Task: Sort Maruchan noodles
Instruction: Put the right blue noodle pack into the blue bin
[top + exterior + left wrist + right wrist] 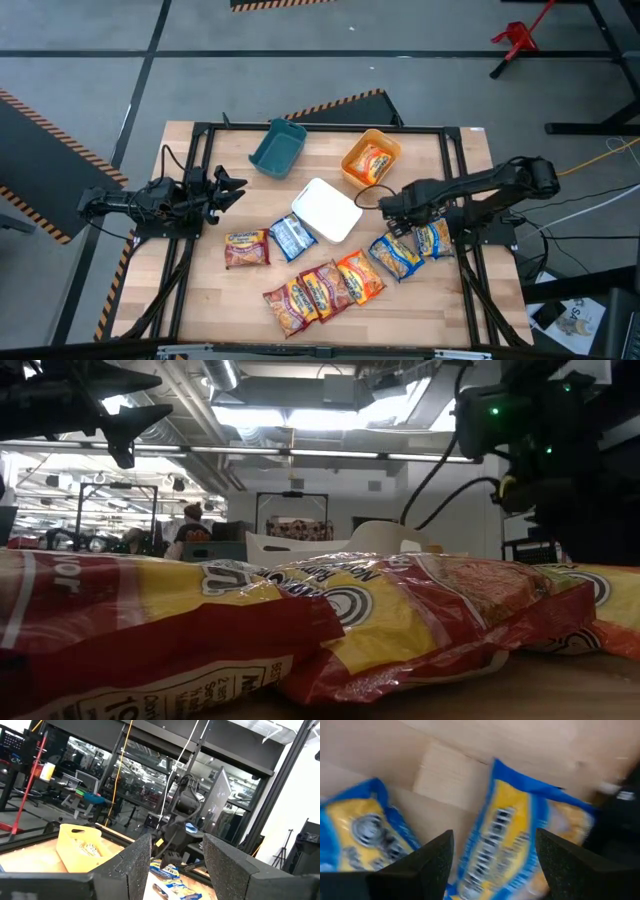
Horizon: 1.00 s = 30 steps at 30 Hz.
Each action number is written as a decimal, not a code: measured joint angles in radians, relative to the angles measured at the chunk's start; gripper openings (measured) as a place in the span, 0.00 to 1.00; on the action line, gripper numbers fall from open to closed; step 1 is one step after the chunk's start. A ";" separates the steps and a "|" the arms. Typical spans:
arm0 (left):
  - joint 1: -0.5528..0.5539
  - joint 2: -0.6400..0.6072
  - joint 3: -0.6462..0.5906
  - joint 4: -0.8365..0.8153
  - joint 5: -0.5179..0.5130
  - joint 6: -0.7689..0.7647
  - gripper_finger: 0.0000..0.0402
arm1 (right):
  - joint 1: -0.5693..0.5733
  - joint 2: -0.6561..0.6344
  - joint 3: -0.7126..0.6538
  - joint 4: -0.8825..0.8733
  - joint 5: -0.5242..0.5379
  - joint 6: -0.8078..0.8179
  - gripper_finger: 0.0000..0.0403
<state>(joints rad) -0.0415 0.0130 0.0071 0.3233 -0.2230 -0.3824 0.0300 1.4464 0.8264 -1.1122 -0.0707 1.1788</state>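
Several Maruchan noodle packets lie flat on the wooden table: a dark red one, a blue one, three red and orange ones near the front, and two blue ones on the right. One orange packet lies in the orange bin. My right gripper points down, open, above the right-hand blue packets; its wrist view shows one blue packet below the gap between the fingers and another beside it. My left gripper waits open at the table's left.
A teal bin stands at the far middle and a white bin at the centre, left of my right gripper. In the low view red packets fill the foreground. A black frame edges the table. People show in the room behind.
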 joint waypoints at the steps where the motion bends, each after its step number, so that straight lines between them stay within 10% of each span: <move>1: 0.000 0.000 0.000 0.000 0.000 0.000 0.43 | 0.009 0.000 -0.011 0.018 0.000 0.018 0.65; 20: 0.000 0.000 0.000 0.000 -0.003 -0.001 0.43 | 0.055 0.015 -0.142 0.040 0.059 0.156 0.64; 30: 0.000 0.000 0.000 0.000 -0.004 0.000 0.43 | 0.055 0.014 -0.139 0.044 0.032 0.142 0.33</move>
<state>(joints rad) -0.0418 0.0132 0.0071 0.3229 -0.2268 -0.3828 0.0849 1.4608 0.6876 -1.0682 -0.0390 1.3208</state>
